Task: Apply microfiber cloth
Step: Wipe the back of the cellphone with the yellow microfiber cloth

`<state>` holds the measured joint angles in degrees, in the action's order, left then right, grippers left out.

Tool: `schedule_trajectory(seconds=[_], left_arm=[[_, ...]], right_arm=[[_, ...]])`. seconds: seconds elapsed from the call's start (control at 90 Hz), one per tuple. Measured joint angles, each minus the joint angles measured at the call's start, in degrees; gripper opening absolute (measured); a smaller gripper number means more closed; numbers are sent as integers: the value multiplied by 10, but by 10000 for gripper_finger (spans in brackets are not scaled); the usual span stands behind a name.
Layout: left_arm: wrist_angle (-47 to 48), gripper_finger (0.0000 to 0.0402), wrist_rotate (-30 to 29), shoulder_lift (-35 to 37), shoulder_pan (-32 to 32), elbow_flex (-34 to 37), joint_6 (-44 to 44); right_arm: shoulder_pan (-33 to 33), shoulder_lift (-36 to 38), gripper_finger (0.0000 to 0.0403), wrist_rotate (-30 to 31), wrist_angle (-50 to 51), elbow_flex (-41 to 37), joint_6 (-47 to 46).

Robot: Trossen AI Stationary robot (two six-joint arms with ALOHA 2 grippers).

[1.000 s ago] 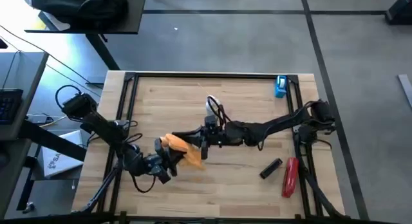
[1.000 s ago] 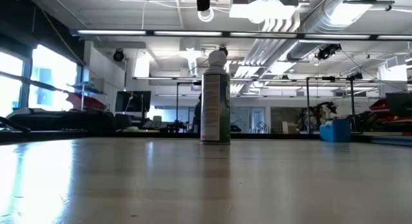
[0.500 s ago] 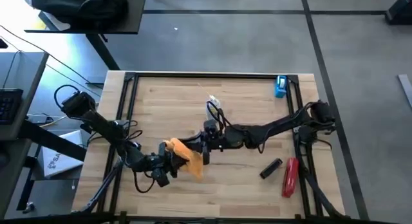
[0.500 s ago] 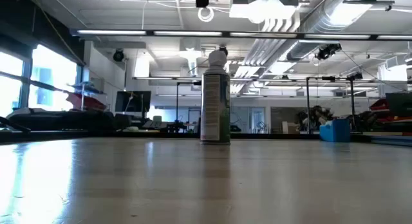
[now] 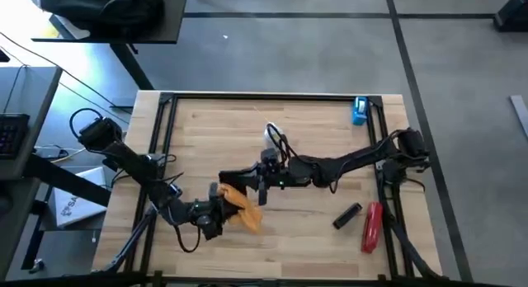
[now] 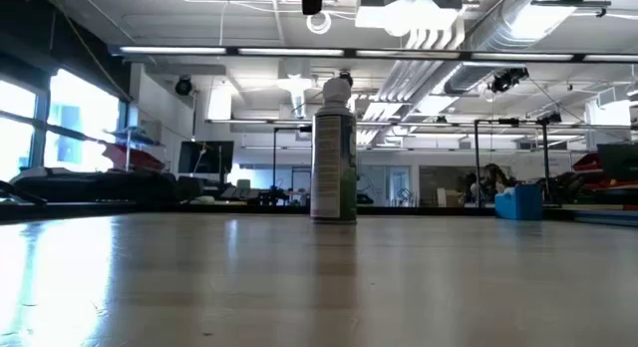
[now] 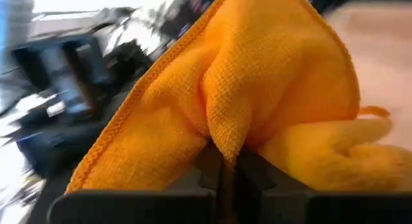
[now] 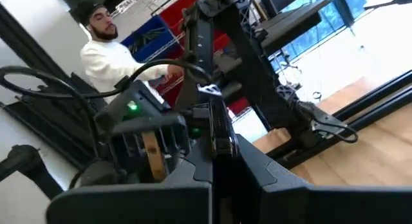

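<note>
The left gripper (image 5: 216, 206) is pinched onto a fold of the microfiber cloth (image 5: 240, 207), which hangs just ahead of its fingertips and trails toward the right gripper (image 5: 247, 176), whose fingers hold nothing. The left arm is therefore the nearer. The left wrist view shows the pinched fold (image 7: 222, 130); the high view shows only an orange bunch between the arms.

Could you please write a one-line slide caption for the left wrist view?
Left hand pinching a fold of the orange cloth, which fills most of the view.
</note>
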<state>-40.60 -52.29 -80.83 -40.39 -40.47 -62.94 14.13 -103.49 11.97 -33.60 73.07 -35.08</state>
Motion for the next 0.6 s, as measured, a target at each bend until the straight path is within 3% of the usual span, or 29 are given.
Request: schedule_trajectory(seconds=[0.322,0.522,0.6], left_arm=[[31,0,-18,114,10,0,-65],[89,0,-34,184,10,0,-50],[92,0,-50,205,12,0,-40]], right_arm=[[7,1,0,1,4,1,-6],[8,1,0,-6,0,1,-6],[12,1,0,-36,-6,1,-4]])
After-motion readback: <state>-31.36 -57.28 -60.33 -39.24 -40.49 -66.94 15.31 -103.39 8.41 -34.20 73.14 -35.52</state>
